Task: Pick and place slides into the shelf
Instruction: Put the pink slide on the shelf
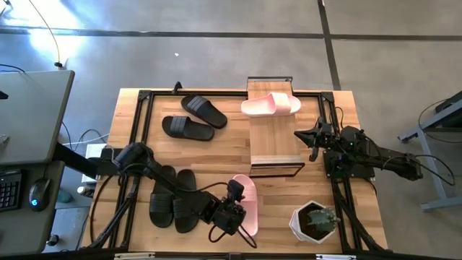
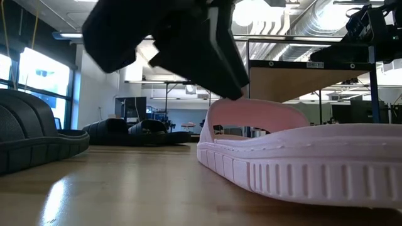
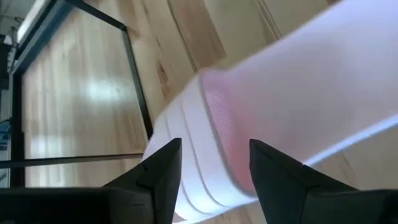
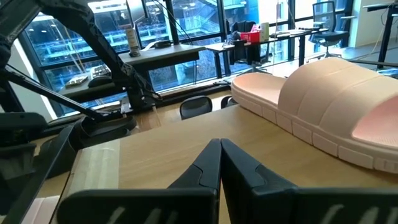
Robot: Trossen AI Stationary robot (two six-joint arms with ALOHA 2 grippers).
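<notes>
Pink slide (image 2: 301, 154) beneath left arm's parted fingers (image 3: 161, 168).

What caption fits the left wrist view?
Open left gripper straddling the edge of a pink slide on the wooden table.

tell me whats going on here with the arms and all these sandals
The left gripper has its jaws open around a pink slide on the table's near side. Its mate already lies on the shelf. The right gripper, jaws shut, waits by the shelf. Four black slides remain on the table.
</notes>
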